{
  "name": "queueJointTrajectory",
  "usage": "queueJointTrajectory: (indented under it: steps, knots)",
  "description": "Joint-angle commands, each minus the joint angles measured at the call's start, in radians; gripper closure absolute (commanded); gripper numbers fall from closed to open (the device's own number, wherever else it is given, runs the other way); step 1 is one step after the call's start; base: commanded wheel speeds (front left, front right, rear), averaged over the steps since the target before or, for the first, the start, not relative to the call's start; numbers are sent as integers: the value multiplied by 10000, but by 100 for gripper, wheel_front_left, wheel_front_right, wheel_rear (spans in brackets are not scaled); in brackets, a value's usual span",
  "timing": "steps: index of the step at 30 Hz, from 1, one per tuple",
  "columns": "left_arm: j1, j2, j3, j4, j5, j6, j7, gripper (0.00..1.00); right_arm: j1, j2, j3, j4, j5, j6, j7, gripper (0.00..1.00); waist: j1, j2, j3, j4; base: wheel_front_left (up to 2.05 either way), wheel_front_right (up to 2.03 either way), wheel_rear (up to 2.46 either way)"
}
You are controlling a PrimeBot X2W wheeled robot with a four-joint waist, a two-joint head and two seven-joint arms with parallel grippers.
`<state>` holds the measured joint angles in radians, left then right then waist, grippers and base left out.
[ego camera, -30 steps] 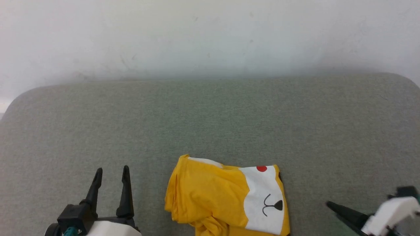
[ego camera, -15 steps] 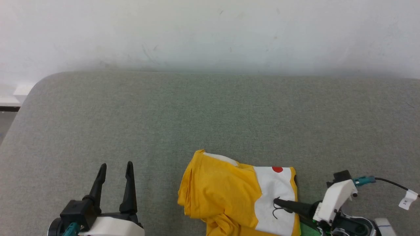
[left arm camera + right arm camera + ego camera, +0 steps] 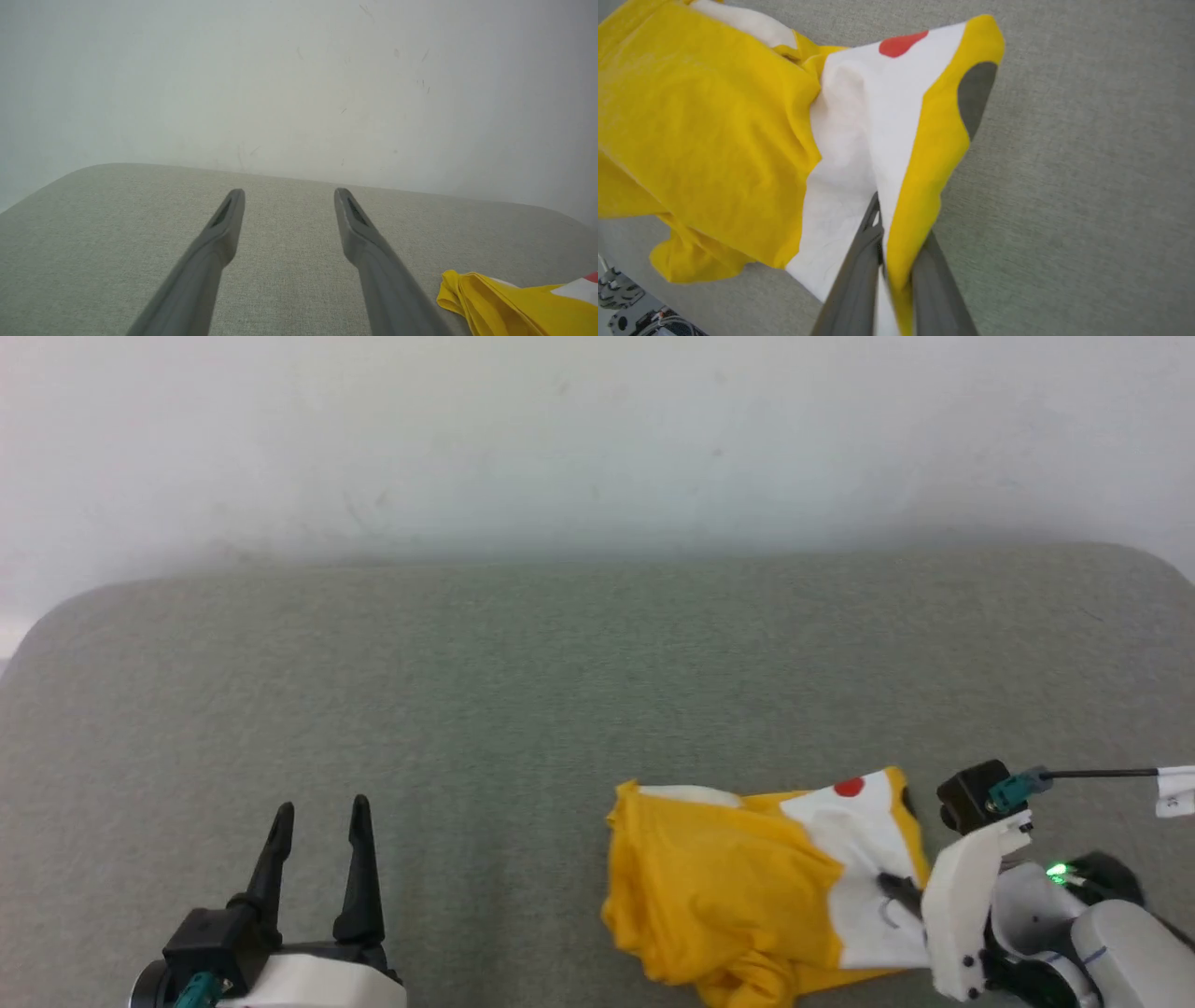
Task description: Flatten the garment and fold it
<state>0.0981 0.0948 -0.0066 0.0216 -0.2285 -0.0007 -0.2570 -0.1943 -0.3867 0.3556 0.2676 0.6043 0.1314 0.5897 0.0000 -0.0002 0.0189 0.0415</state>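
The garment [image 3: 738, 887], a bright yellow T-shirt with a white patch, a red dot and thin black lines, lies bunched at the front right of the grey cushioned surface [image 3: 560, 663]. My right gripper [image 3: 898, 889] is shut on the garment's right edge, and the cloth rises in a ridge between its fingers [image 3: 859, 275]. The garment [image 3: 738, 140] drapes away from that pinch, with a dark spot near its far corner. My left gripper [image 3: 319, 817] stands open over bare cushion at the lower left, well clear of the shirt. Only bare cushion lies beside its open fingers [image 3: 224, 233].
A pale wall [image 3: 597, 439] rises behind the cushion's far edge. The cushion's rounded corners sit at the far left and far right. A black cable [image 3: 1092, 773] with a white tag runs from my right wrist.
My right gripper reached in from the right, closed on the garment's right edge and dragged it rightwards, bunching it. The head view swung between frames. My left gripper stayed open in place.
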Motion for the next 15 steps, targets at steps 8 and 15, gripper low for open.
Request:
queueJointTrajectory:
  steps: [8, 15]
  knots:
    - [-488, -162, -81, -294, 245, -230, -47, 0, -665, -1560, -16, 2, -1736, -7, -552, 100, 0, 2, 1055, -1834, 0, 0, 0]
    - [-1757, -158, -454, -267, 643, -515, -47, 0, -1330, -2369, -1143, 1310, -2261, -7, -1350, 100, 0, 2, 2649, -2645, 0, 0, 0]
